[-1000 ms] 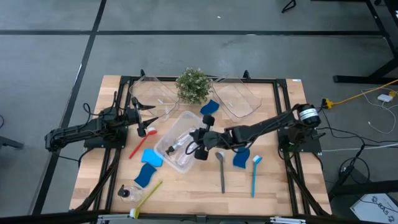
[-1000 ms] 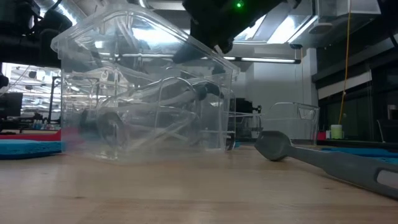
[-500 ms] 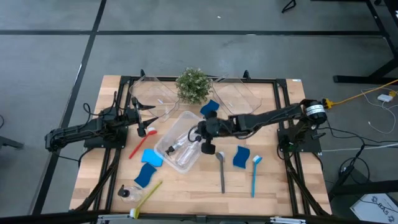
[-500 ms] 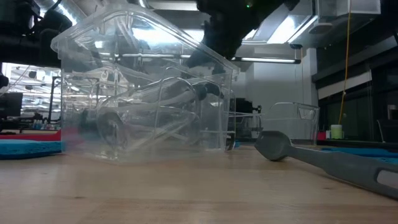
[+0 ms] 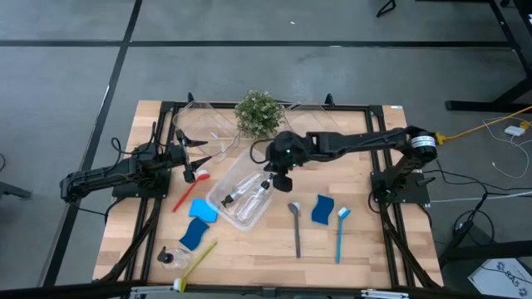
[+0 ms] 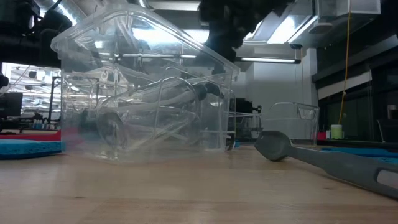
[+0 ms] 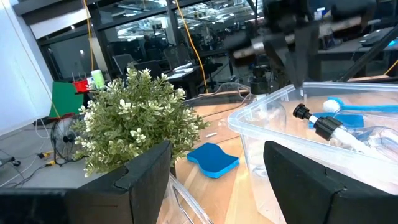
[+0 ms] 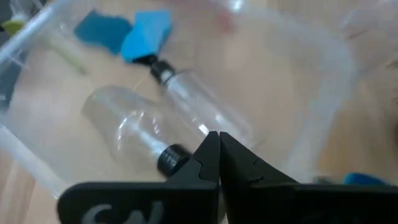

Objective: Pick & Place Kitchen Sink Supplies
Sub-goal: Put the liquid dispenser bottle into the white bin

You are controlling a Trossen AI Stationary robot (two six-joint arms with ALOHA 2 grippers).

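Lying nearest: grey brush [image 5: 296, 226] on the bench [image 5: 249, 253] | mid-bench: two pump bottles [image 5: 248, 193] inside clear bin [image 5: 218, 197] | above it: right gripper [image 5: 282, 174], jaws closed, empty | bench's left: left gripper [image 5: 196, 158], jaws open

Right gripper [image 5: 268, 179] closed mid-table, left gripper [image 5: 196, 158] apparently open, parked left

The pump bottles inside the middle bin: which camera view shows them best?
The right wrist view: it looks down into the bin at both pump bottles lying side by side. The high view shows them small. The left wrist view shows one black top. The low view blurs them behind the wall.
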